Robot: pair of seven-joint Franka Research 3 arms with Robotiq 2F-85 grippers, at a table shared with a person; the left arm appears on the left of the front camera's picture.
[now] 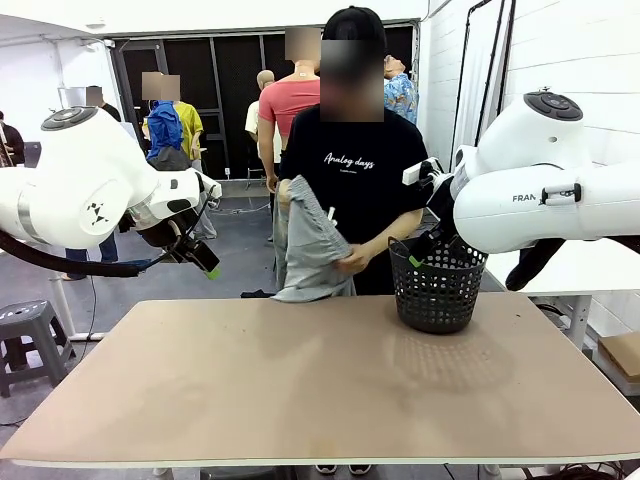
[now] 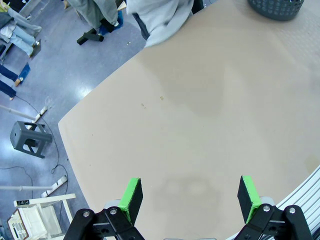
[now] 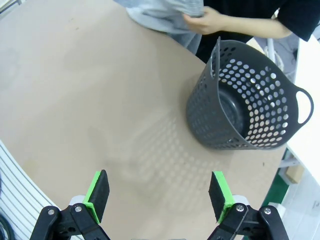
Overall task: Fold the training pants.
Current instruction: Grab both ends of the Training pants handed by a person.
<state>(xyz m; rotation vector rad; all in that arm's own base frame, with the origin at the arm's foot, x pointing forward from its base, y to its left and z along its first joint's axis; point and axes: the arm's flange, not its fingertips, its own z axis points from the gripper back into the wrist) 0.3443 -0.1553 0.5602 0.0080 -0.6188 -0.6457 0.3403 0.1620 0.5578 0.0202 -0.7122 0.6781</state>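
Training pants: the light grey training pants (image 1: 312, 245) hang bunched in the air at the far edge of the table (image 1: 300, 380); their lower end reaches that edge.
Person: stands at the far side in a black T-shirt, with one hand (image 1: 352, 260) gripping the fabric from the side.
Basket: a black perforated basket (image 1: 437, 290) stands upright on the far right part of the table, near the pants but apart from them.
Left pincer: the left pincer (image 2: 190, 197) is spread wide with nothing between its green pads (image 2: 131, 197); it hangs above the table's left side, clear of the surface.
Right pincer: the right pincer (image 3: 159, 192) is spread wide and empty, raised over the table, with the basket just ahead of it.
Floor: a grey stool (image 1: 30, 330) stands left of the table.
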